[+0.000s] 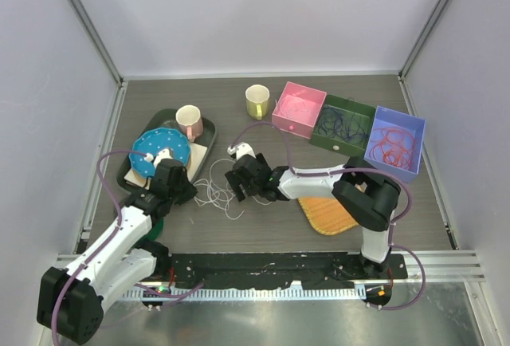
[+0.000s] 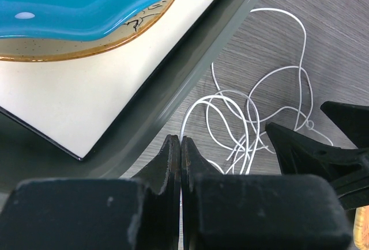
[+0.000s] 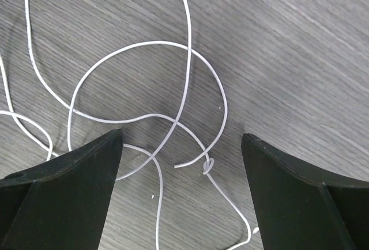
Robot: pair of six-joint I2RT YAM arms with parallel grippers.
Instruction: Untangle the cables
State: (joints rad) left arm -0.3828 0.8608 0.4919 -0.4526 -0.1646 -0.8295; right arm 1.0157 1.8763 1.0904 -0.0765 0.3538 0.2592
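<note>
**White tangle between both grippers, tray rim close at its 10 o'clock**

You have the white cables (image 1: 215,194) lying loose on the grey table (image 1: 263,230), between the two arms. In the top view the left gripper (image 1: 191,193) stands at 9 o'clock of the tangle. Its fingers are pressed together. In the left wrist view one white strand (image 2: 193,112) runs right up to the closed tips, and I cannot tell if it is nipped there. The right gripper (image 1: 233,184) stands at 3 o'clock of the tangle with its jaws wide apart and nothing in them. In its own view the loops and a small knot (image 3: 207,166) lie flat on the table between the two fingers.

Please mind these things around the tangle:

- **Tray:** The dark tray (image 1: 126,177) is at 10 o'clock, its rim just beside the left gripper. It carries a blue plate (image 1: 159,147) on a cream board (image 2: 86,94), and a pink cup (image 1: 189,120).
- **Yellow cup:** The yellow cup (image 1: 256,101) is at 1 o'clock, well apart.
- **Boxes:** Three boxes stand in a row at 2 o'clock: a pink box (image 1: 299,109), a green box (image 1: 344,127) holding dark blue cables (image 1: 341,125), and a blue box (image 1: 396,145) holding red cables (image 1: 390,143).
- **Mat:** A woven mat (image 1: 327,217) lies at 4 o'clock, partly under the right arm.
</note>
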